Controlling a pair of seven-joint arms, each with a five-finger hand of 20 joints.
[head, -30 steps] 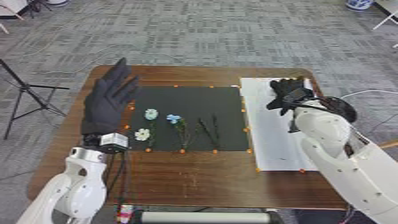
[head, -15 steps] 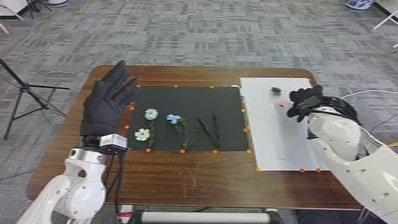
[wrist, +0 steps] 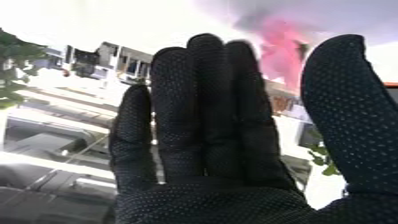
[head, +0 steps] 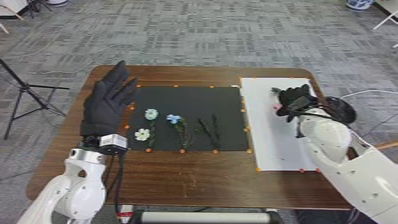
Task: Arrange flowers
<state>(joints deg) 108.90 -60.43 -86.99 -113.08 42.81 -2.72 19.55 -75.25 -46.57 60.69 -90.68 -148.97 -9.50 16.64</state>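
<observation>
My right hand (head: 297,100) is over the far part of the white sheet, beside a pink flower (head: 276,106) and a small dark flower (head: 275,90). In the right wrist view the hand (wrist: 209,125) is open, its fingers straight, with the pink flower (wrist: 282,52) blurred beyond the gap by the thumb. My left hand (head: 107,100) is open above the table's left side. On the black mat lie a pale blue flower (head: 151,114), a cream flower (head: 142,134), a blue flower (head: 173,119) and dark sprigs (head: 215,131).
The black mat (head: 195,95) and the white sheet (head: 282,155) lie side by side on the brown table (head: 204,180), with orange markers along their edges. A tripod (head: 34,95) stands on the floor at the left.
My right hand first moved right, uncovering the dark and pink flowers, then came back left toward them. The left hand and the flowers on the mat have not moved.
</observation>
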